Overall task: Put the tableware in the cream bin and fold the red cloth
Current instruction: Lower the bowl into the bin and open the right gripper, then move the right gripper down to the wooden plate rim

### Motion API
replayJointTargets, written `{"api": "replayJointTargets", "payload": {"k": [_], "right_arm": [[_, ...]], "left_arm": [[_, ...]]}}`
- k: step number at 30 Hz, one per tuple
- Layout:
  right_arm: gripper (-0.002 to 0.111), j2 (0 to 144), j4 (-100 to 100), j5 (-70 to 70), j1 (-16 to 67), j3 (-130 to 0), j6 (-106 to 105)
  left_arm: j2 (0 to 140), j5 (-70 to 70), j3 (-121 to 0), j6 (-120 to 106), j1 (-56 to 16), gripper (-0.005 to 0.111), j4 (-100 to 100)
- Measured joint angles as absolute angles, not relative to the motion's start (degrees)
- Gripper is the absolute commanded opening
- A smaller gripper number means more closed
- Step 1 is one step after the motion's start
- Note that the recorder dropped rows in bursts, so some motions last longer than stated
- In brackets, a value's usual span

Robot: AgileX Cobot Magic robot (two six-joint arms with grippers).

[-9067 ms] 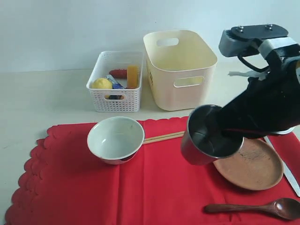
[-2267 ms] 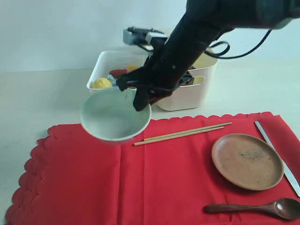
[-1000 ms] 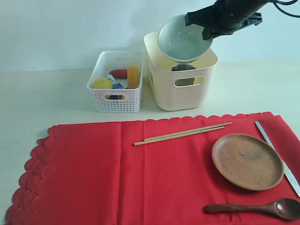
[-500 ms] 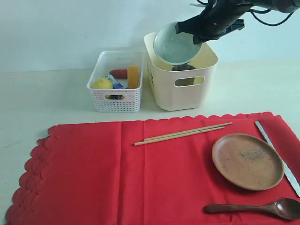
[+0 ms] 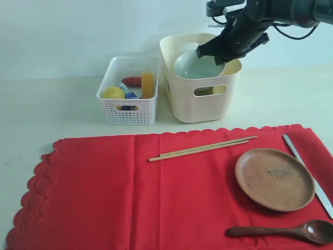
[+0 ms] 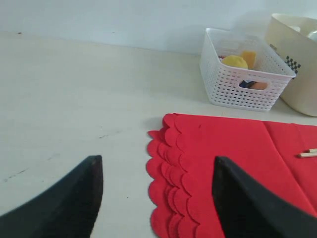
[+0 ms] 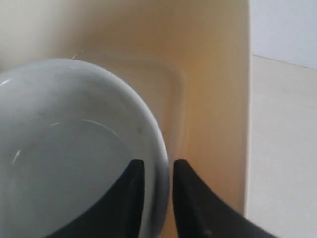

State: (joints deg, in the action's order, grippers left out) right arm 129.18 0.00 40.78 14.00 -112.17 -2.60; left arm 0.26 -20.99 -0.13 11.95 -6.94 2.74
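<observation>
Your right end effector (image 5: 214, 52) is above the tall cream plastic bin (image 5: 208, 107), reaching into its mouth. Its fingers (image 7: 131, 198) straddle the rim of the pale green-white bowl (image 5: 193, 66), one inside and one outside, with a narrow gap. You can't tell from the wrist view whether they pinch the rim or only flank it. The bowl sits tilted inside the bin, open side facing the exterior camera, top edge about level with the bin's rim.

Your left end effector (image 6: 156, 163) has its jaws wide with nothing between them. It hovers well above the desk (image 5: 52, 109), pointing nearly level towards the scalloped edge of the large bright red cloth (image 5: 119, 198). It's not in the exterior view.

The cloth lies flat and unfolded on the desk in front of the bin. On it:
- A pair of wooden chopsticks (image 5: 203, 148) lies slanted near the middle.
- A brown round plate (image 5: 274, 178) sits on the right side.
- A long silver knife (image 5: 297, 156) lies along the cloth's right edge, right against the plate. Contact is unclear.
- A dark wooden spoon (image 5: 283, 230) lies in front of the plate, bowl end to the right.

The low white perforated basket (image 5: 127, 112) stands just left of the bin, holding yellow, orange and red items.
</observation>
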Motion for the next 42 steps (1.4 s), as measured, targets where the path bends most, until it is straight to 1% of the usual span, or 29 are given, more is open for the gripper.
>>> {"api": "replayJointTargets", "payload": {"k": [3,6,8,14,19,26,32,34,37,42], "right_arm": [[0.049,129.18,0.0,40.78,14.0,-112.17,-3.1],[0.055,128.79,-0.56,40.78,14.0,-112.38,-3.24],[0.057,128.02,-0.99,40.78,14.0,-112.38,-3.24],[0.057,122.85,-1.47,41.06,14.0,-112.38,-3.24],[0.057,115.48,-1.46,44.19,14.0,-112.38,-3.05],[0.057,106.23,-2.82,55.67,14.0,-112.63,-2.98],[0.057,100.85,-4.48,67.1,14.0,-112.63,-2.98],[0.057,99.34,-4.61,68.83,14.0,-112.35,-2.98],[0.057,95.93,-4.61,69.38,14.0,-108.89,-2.98],[0.057,88.39,-4.61,68.06,14.0,-97.74,-3.14]], "left_arm": [[0.26,-20.99,-0.13,11.95,-6.94,0.062,2.74],[0.26,-20.99,-0.13,11.95,-6.94,0.062,2.74],[0.26,-20.99,-0.13,11.95,-6.94,0.062,2.74],[0.26,-20.99,-0.13,11.95,-6.94,0.062,2.74],[0.26,-20.99,-0.13,11.95,-6.94,0.062,2.74],[0.26,-20.99,-0.13,11.95,-6.94,0.062,2.74],[0.26,-20.99,-0.13,11.95,-6.94,0.062,2.74],[0.26,-20.99,-0.13,11.95,-6.94,0.062,2.74],[0.26,-20.99,-0.13,11.95,-6.94,0.062,2.74],[0.26,-20.99,-0.13,11.95,-6.94,0.062,2.74]]}}
